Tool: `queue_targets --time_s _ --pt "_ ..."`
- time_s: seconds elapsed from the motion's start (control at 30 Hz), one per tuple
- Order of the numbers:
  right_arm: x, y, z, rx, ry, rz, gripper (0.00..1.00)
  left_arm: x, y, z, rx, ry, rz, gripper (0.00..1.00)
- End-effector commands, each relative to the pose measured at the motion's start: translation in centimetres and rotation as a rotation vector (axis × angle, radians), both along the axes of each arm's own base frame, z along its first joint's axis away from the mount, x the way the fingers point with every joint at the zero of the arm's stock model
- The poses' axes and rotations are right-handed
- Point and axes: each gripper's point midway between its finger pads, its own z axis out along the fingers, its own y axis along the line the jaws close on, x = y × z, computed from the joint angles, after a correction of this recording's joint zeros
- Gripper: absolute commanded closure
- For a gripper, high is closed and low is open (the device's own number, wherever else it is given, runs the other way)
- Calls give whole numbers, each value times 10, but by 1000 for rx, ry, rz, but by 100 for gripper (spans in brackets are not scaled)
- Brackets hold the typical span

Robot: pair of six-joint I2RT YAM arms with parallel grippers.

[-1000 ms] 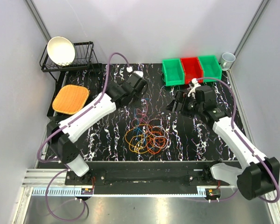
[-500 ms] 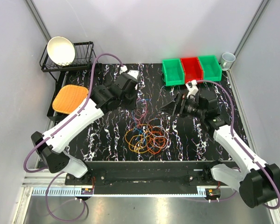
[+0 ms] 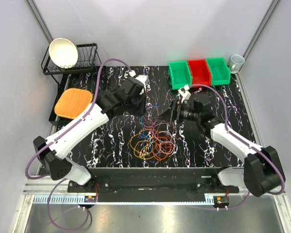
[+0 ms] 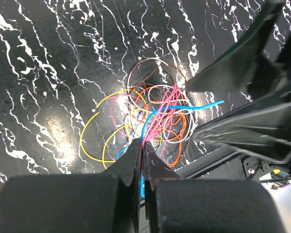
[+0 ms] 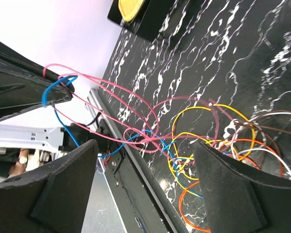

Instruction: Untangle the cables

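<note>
Cables [image 3: 153, 141] were heaped in a loose tangle on the black marbled table [image 3: 111, 141], near its middle and toward the near edge; orange, yellow, blue, pink, white and brown loops were crossed over one another. Pink and blue strands [image 5: 144, 135] were drawn up out of the heap and stretched to the left gripper [image 4: 141, 148]; its fingers were pressed tightly together, and the strands were pinched at their tips. The rest of the tangle was left lying on the table below. The right gripper [image 5: 145, 143] was held just beside the raised strands, on the far right side of the heap; its fingers were spread wide and nothing was clasped between them. At the far left corner a wire dish rack [image 3: 82, 60] was set, with a white bowl [image 3: 63, 52] leaned in it; an orange mat [image 3: 73, 103] was laid just in front. Three bins, green [image 3: 178, 74], red [image 3: 199, 72] and green [image 3: 217, 70], were lined up along the far edge; a cup [image 3: 236, 61] was placed beside them.
</note>
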Motion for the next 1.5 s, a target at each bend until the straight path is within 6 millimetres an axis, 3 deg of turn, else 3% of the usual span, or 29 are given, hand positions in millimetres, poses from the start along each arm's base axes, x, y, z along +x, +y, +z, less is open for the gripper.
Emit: queue_targets --time_s 0.0,0.23,0.57,0.83,1.47 --pt "5 17 24 44 -84 40 18 -1 -11 17 -78 -38 -42 100" --pt "8 24 17 40 -80 39 25 -3 -13 18 -87 -37 -56 100" --pt "13 23 13 27 -58 9 26 -4 -14 20 -100 -39 -58 100" --pt "9 27 1 43 -2 3 39 -3 -16 20 -121 -39 -43 100" --pt "5 38 -22 20 70 -2 52 0 -19 20 -150 -47 -28 100"
